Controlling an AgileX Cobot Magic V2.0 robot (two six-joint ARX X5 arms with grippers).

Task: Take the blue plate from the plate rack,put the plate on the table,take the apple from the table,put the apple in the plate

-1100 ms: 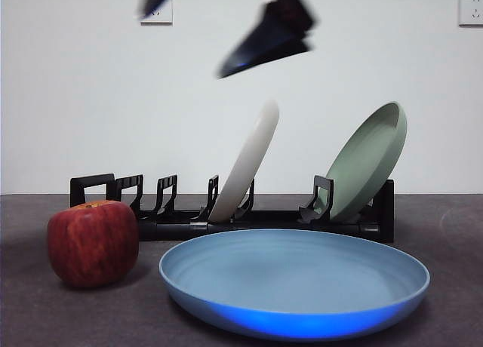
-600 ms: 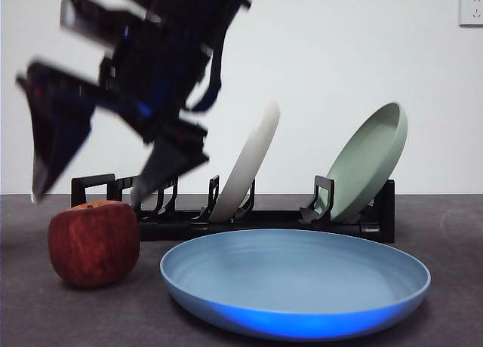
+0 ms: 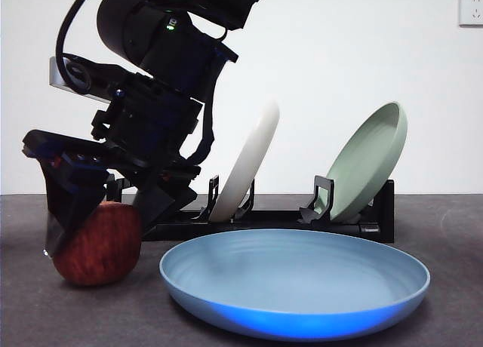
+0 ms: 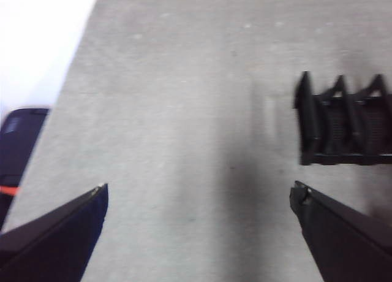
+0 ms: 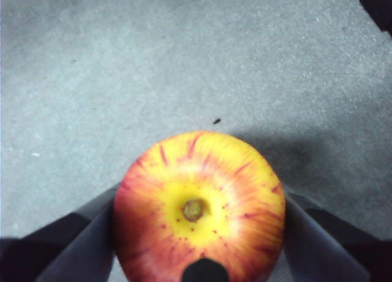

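The blue plate (image 3: pixel 294 287) lies flat on the table (image 3: pixel 453 287) in front of the plate rack (image 3: pixel 272 223). The apple (image 3: pixel 102 245) stands on the table left of the plate. My right gripper (image 3: pixel 102 232) has come down over it. In the right wrist view the apple (image 5: pixel 199 208) sits between the jaws of the right gripper (image 5: pixel 199 202), which have closed on both its sides. My left gripper (image 4: pixel 199 193) is open and empty above bare table, near the rack's end (image 4: pixel 343 129).
A cream-white plate (image 3: pixel 249 158) and a sage-green plate (image 3: pixel 370 162) lean in the rack behind the blue plate. The right arm's dark bulk fills the upper left of the front view. A dark object (image 4: pixel 18 141) lies off the table's edge.
The right arm has swung down from the top of the front view to the left, and its gripper now straddles the apple. The plates, rack and apple have not moved.
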